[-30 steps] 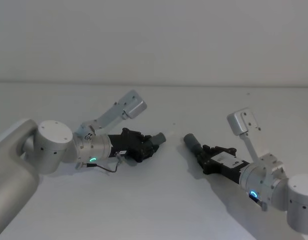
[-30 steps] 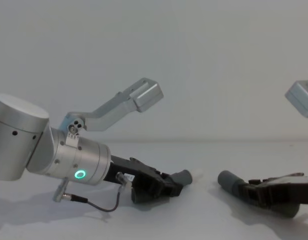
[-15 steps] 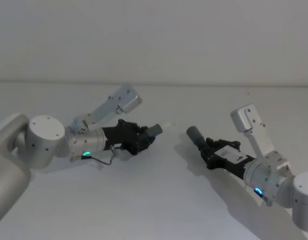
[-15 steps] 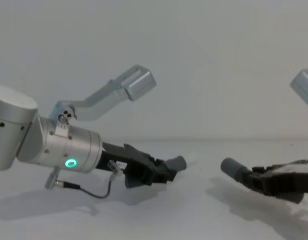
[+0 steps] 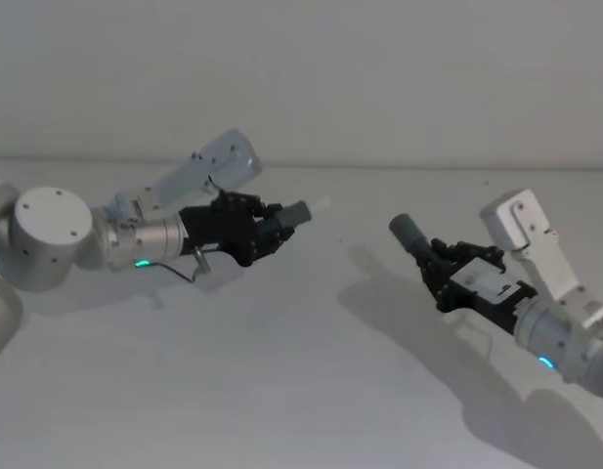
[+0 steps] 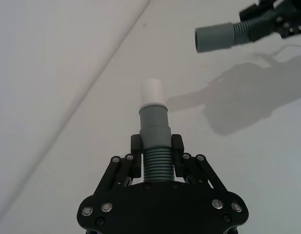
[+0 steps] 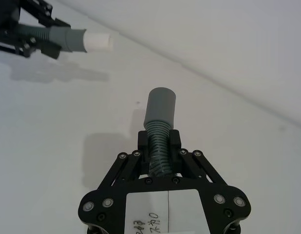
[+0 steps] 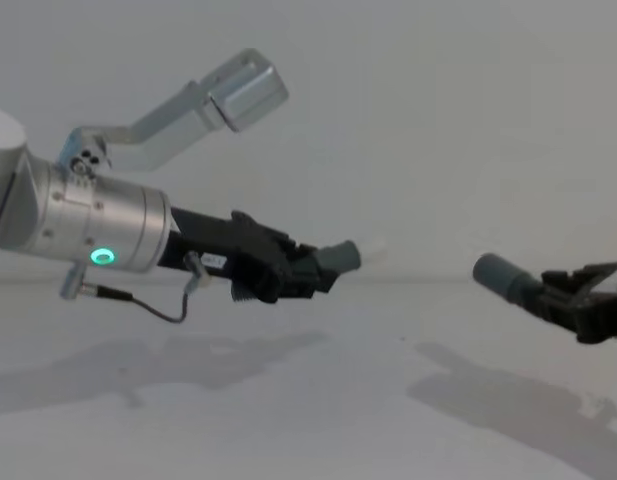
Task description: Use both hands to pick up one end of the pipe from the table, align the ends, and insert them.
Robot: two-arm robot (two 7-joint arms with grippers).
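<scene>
Soft grey shadows (image 5: pixel 399 313) lie across the plain white table (image 5: pixel 281 401).

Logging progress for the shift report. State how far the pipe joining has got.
Done: both pieces are up off the table, with shadows beneath them. In hand: the left gripper clamps the short hose piece, white tip forward; the right gripper clamps the other hose piece, grey cuff forward. Left: the ends face each other across a wide gap, so aligning and inserting remain.
</scene>
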